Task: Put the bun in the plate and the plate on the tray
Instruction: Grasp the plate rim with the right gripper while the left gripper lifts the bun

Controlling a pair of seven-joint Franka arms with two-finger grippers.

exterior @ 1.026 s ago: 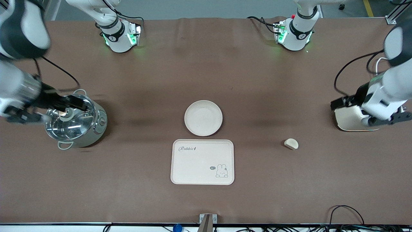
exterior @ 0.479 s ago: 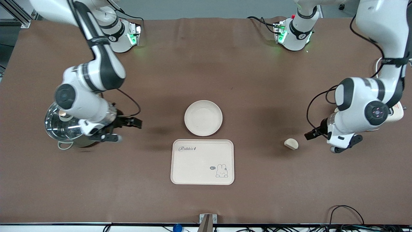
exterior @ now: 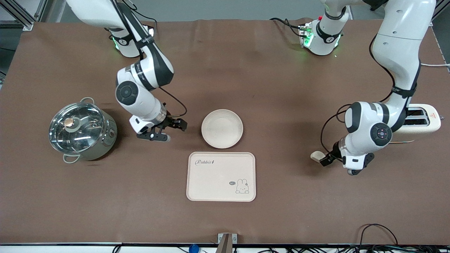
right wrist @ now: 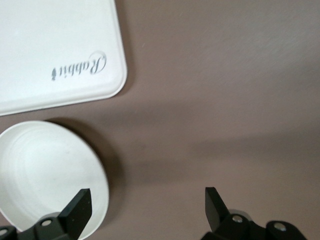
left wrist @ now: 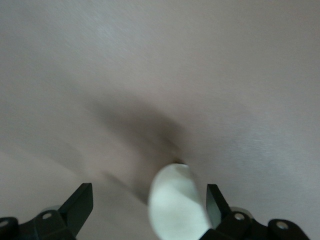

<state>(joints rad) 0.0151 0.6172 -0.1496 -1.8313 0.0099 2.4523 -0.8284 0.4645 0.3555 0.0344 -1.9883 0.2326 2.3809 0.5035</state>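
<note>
The bun (exterior: pixel 316 155) lies on the brown table toward the left arm's end. My left gripper (exterior: pixel 336 166) is open and low at the bun. In the left wrist view the bun (left wrist: pixel 176 202) lies between the open fingers, close to one fingertip (left wrist: pixel 214 197); I cannot tell whether they touch. The round plate (exterior: pixel 222 128) is empty. The tray (exterior: pixel 221 176) with "Rabbit" lettering lies just nearer the camera. My right gripper (exterior: pixel 172 130) is open and empty, beside the plate toward the right arm's end. The right wrist view shows the plate (right wrist: pixel 45 170) and the tray's corner (right wrist: pixel 50 50).
A steel pot with a glass lid (exterior: pixel 82 131) stands toward the right arm's end. A cream toaster (exterior: pixel 420 123) stands toward the left arm's end, partly covered by the left arm. Cables (exterior: pixel 378 232) lie at the table's near edge.
Both arms have swung in toward the middle. The right gripper went from the pot to beside the plate. The left gripper went from the toaster to the bun.
</note>
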